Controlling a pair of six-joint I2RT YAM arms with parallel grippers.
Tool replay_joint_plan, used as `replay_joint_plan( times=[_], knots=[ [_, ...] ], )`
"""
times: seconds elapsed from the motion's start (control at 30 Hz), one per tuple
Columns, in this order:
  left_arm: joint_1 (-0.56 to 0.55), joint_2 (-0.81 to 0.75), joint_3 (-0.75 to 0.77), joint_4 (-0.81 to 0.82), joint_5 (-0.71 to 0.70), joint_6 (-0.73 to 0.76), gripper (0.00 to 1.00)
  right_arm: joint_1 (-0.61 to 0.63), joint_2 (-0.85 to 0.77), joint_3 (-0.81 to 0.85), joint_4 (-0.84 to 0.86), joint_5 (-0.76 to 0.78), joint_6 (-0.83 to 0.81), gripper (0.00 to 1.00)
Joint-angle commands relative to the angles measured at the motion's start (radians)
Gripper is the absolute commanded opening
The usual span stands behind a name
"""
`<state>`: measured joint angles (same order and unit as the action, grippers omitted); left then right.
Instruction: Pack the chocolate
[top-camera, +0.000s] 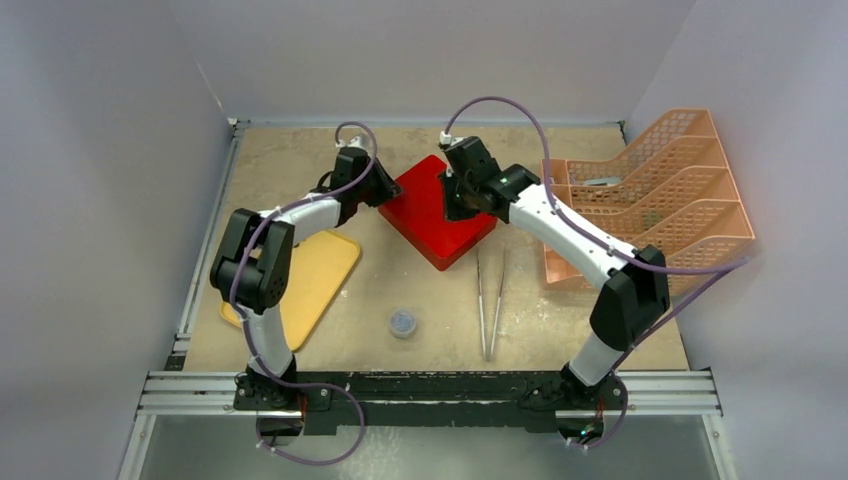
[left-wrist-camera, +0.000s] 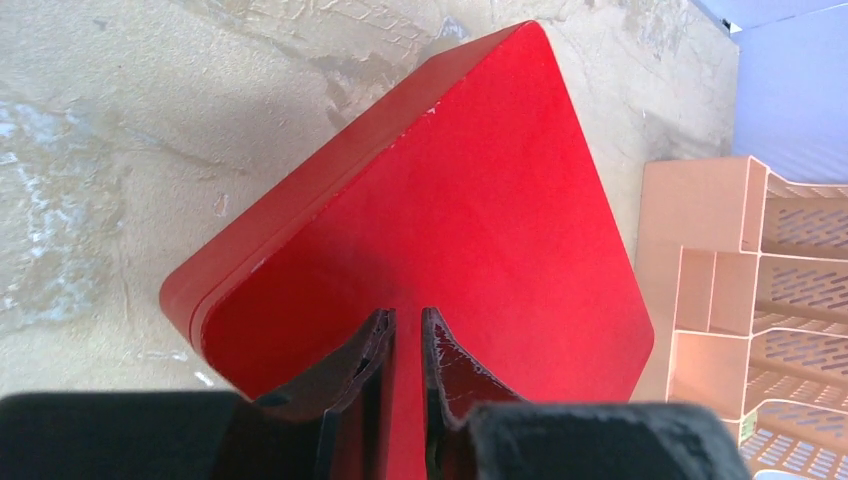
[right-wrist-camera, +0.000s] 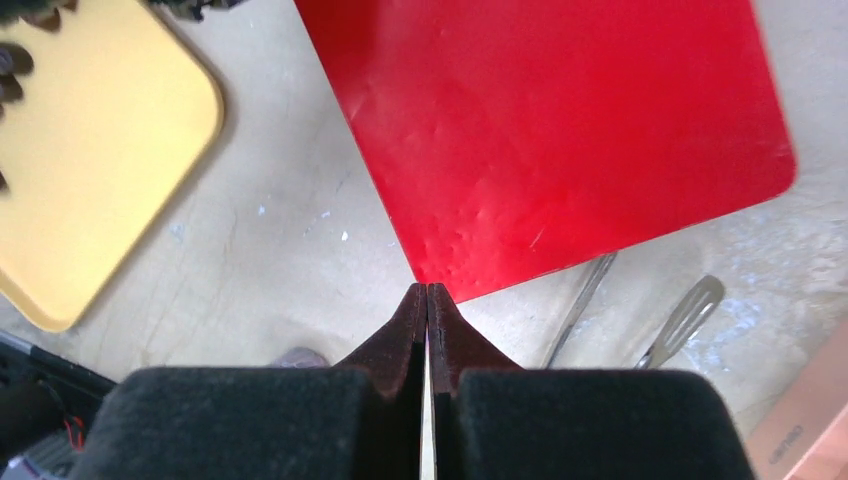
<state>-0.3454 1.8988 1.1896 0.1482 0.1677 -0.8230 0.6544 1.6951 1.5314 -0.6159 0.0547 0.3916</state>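
Observation:
No chocolate lumps show clearly in any view. A few dark blurred shapes (right-wrist-camera: 15, 70) sit at the far edge of the yellow tray (right-wrist-camera: 90, 170); I cannot tell what they are. A red square box (top-camera: 440, 235) lies shut at the middle of the table, its lid flat (left-wrist-camera: 450, 200). My left gripper (top-camera: 385, 190) hangs over the box's left corner, and its jaws (left-wrist-camera: 408, 315) stand a narrow gap apart with nothing between them. My right gripper (top-camera: 452, 205) is over the box's right side. It is shut and empty (right-wrist-camera: 428, 288).
The yellow tray (top-camera: 315, 280) lies at the left, partly under my left arm. A small round grey-blue cap (top-camera: 403, 322) sits near the front. Metal tweezers (top-camera: 490, 300) lie right of it. A peach slotted rack (top-camera: 660, 190) stands at the right.

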Motion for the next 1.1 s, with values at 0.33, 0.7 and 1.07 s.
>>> replay_joint_plan(
  times=[0.33,0.7,1.07],
  knots=[
    [0.020,-0.221,0.061,-0.174,-0.135,0.136,0.23,-0.146,0.014,-0.077,0.281,0.045,-0.086,0.00],
    [0.020,-0.149,0.035,-0.164,-0.129,0.131,0.28,-0.228,0.180,-0.154,0.296,0.061,-0.056,0.00],
    [0.020,-0.314,0.001,-0.246,-0.087,0.188,0.55,-0.233,-0.037,-0.185,0.244,0.043,-0.039,0.16]
  ],
)
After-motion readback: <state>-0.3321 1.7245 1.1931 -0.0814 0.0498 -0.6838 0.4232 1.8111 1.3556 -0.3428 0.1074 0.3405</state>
